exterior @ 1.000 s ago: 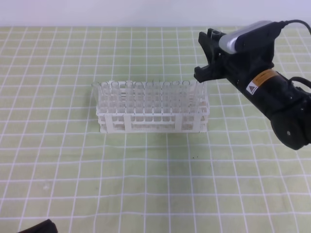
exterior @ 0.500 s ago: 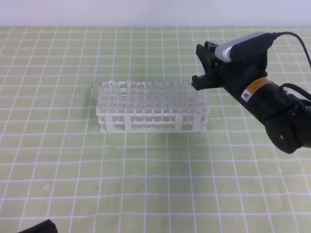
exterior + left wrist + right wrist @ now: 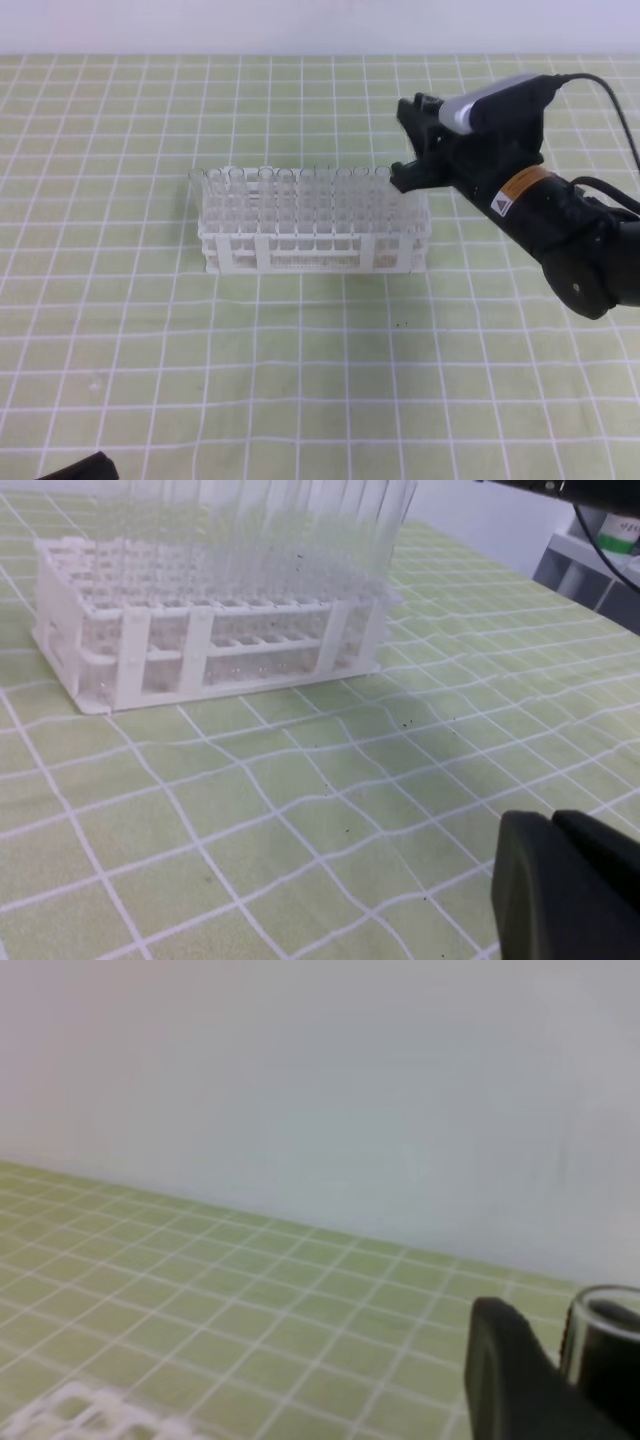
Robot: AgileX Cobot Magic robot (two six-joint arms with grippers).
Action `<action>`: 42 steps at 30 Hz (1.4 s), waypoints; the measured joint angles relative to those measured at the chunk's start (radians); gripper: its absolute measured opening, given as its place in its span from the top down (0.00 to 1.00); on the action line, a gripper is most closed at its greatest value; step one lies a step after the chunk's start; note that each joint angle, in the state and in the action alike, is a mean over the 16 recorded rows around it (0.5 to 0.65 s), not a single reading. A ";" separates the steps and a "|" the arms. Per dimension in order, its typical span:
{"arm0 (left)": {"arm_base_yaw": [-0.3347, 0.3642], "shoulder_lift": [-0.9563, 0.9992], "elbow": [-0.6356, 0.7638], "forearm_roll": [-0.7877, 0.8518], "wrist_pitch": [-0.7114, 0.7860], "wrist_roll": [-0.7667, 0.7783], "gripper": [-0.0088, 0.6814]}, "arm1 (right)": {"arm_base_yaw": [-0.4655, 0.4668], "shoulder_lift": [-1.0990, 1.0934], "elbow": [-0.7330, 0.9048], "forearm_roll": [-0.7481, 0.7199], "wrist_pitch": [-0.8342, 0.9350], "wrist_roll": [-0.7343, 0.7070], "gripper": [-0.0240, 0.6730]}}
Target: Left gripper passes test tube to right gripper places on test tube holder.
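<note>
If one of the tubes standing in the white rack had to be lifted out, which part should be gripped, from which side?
Probably the bare top section of the tubes, reached from straight above. They stand upright and closely packed, and the test tube holder lattice walls in their lower halves, so a sideways approach looks blocked.

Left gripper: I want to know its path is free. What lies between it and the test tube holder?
In the left wrist view, only bare green checked cloth lies between the left gripper and the test tube holder.
</note>
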 joint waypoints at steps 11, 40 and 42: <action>0.000 0.001 0.001 0.000 -0.001 0.000 0.99 | 0.000 -0.026 0.000 -0.052 0.032 0.022 0.84; 0.000 0.001 -0.001 0.001 0.001 0.000 0.99 | 0.000 -0.018 0.001 -0.088 0.095 0.021 0.84; 0.000 0.000 -0.003 0.001 0.002 0.000 0.99 | 0.000 -0.014 0.000 -0.089 0.094 0.019 0.84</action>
